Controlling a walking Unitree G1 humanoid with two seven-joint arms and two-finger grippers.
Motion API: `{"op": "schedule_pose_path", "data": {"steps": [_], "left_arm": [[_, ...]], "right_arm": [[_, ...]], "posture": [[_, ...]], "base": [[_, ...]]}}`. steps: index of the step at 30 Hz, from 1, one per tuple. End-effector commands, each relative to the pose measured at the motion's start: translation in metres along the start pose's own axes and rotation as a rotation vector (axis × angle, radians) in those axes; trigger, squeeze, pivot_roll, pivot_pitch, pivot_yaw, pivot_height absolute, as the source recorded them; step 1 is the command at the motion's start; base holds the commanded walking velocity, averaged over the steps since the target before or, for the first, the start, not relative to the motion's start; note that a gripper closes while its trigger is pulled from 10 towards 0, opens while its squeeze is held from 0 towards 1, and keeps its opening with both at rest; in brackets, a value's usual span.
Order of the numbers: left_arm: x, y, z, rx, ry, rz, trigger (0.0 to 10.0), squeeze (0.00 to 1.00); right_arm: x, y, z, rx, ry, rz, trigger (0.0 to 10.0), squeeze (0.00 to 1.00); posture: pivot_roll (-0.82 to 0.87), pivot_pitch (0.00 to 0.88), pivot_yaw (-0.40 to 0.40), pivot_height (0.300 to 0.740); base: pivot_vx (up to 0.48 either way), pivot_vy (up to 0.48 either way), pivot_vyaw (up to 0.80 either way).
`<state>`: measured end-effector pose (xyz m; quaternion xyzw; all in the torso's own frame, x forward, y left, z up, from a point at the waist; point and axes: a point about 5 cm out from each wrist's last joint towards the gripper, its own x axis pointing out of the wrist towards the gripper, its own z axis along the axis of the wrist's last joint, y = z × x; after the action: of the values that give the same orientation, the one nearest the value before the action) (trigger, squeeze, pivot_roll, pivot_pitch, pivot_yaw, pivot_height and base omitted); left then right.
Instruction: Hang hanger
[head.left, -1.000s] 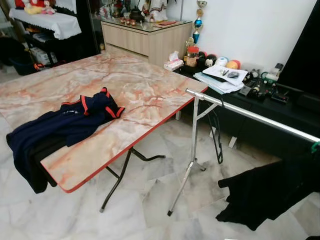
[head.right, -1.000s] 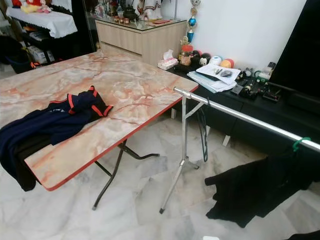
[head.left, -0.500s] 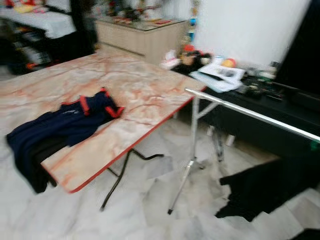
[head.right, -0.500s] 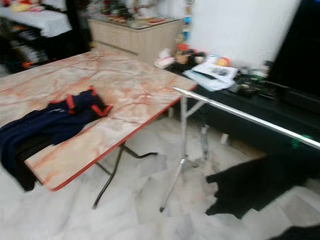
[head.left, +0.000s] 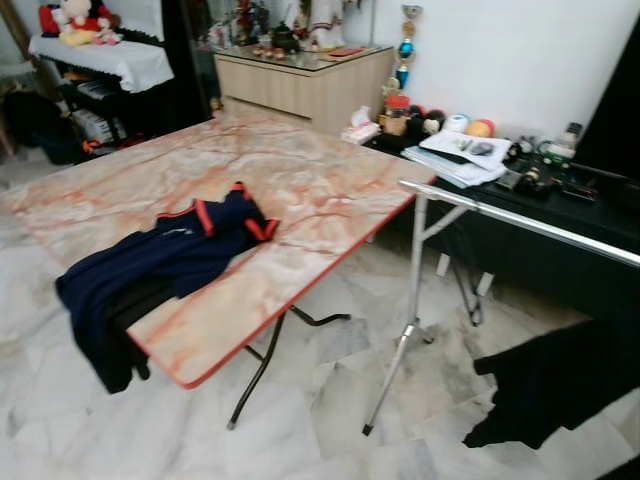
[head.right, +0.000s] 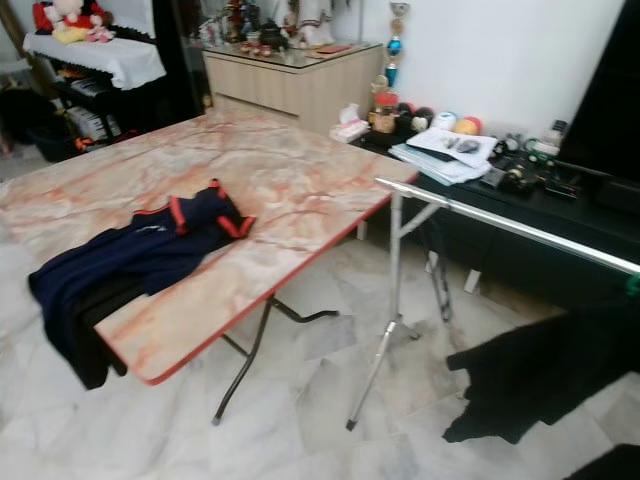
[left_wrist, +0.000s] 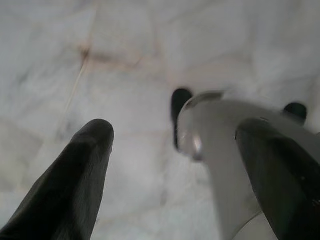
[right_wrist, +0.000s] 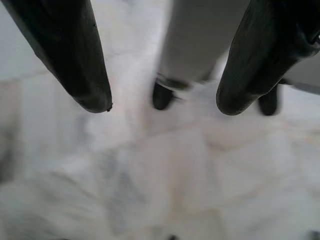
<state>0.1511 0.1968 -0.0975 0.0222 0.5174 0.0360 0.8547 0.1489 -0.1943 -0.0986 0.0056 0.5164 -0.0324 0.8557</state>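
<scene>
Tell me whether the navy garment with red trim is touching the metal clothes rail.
Apart. In the left eye view the navy garment with red trim lies on the marble-patterned folding table, while the metal clothes rail stands beyond the table's edge, bare tabletop between them.

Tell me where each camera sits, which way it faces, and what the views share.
Left eye, right eye: head stereo pair, looking forward and down at the table, the shirt on it and the rail; both share this scene.
Left wrist: on the left arm, facing the floor past the open left gripper and the robot's silver leg.
Right wrist: on the right arm, facing the floor past the open right gripper and a leg.
Both wrist views share the marble floor.
</scene>
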Motion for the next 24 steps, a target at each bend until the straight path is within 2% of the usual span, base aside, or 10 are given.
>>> {"op": "schedule_pose_path", "data": {"steps": [1,24], "left_arm": [[-0.0002,0.0014,-0.003,0.019,0.021,0.003,10.0,0.0],[-0.0002,0.0015,-0.0027,0.019,0.022,0.001,10.0,0.0]], "right_arm": [[0.0003,0.0006,0.0022,-0.017,-0.004,0.001,10.0,0.0],[0.001,0.0043,0.0051,-0.029,-0.007,0.009,10.0,0.0]], "posture": [[0.1,0.0,0.001,0.74],[0.1,0.0,0.004,0.74]], "base": [[0.0,0.382,0.0],[0.0,0.382,0.0]]}}
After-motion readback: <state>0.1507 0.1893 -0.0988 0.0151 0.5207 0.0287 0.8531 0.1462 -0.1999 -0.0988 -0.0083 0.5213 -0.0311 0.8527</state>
